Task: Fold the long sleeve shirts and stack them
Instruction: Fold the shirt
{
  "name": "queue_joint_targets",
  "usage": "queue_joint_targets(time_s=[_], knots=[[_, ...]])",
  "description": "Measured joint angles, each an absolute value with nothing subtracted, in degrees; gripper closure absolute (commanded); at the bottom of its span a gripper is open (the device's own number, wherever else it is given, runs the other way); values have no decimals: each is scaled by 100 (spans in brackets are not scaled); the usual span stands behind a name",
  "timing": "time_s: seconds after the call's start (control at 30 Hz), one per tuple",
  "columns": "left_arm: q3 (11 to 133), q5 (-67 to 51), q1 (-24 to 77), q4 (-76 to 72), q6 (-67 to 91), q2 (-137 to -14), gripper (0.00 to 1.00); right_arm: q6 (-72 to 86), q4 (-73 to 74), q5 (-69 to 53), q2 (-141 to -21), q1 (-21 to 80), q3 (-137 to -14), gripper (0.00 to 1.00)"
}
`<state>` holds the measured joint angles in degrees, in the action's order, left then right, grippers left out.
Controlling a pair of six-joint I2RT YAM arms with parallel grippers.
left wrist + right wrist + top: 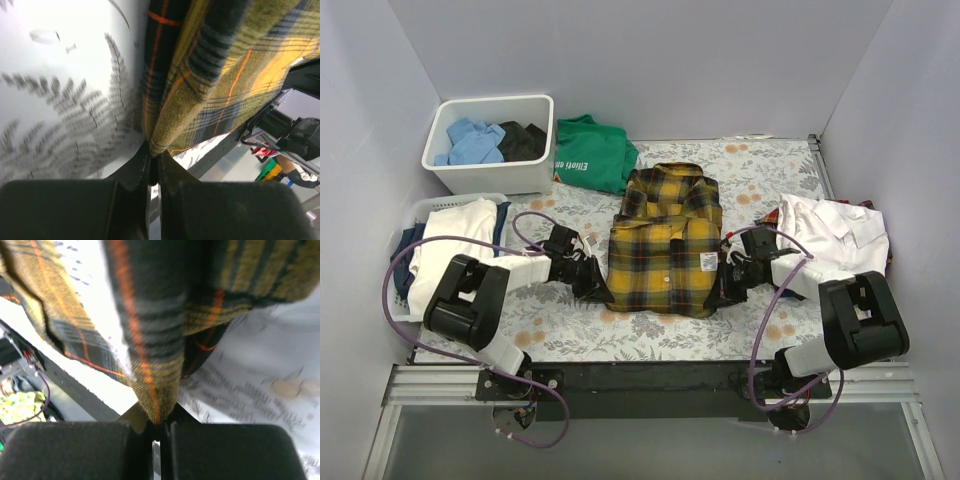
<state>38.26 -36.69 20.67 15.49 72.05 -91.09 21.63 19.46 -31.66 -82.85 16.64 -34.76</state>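
The yellow-and-black plaid flannel shirt (665, 245) lies partly folded in the middle of the table, collar end away from me. My left gripper (601, 288) is shut on its near left edge; the left wrist view shows the plaid cloth (210, 70) pinched between the jaws. My right gripper (724, 291) is shut on its near right edge; the right wrist view shows plaid cloth (155, 360) pinched there. A plain white shirt (840, 235) lies at the right side of the table.
A green T-shirt with white lettering (592, 152) lies at the back. A white bin (490, 178) holds blue and black clothes. A white basket (425, 210) at left holds white and dark clothes. The floral tablecloth (570, 330) covers the table.
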Motion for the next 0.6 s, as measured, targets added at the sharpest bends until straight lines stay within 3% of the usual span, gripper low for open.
queue_joint_targets(time_s=[0.37, 0.6], knots=[[3911, -3647, 2174, 3109, 6989, -7336, 100, 1737, 3297, -3887, -6604, 1682, -3277, 99], [4182, -3636, 2226, 3828, 7013, -6947, 100, 1776, 4093, -4272, -5647, 1763, -3273, 99]])
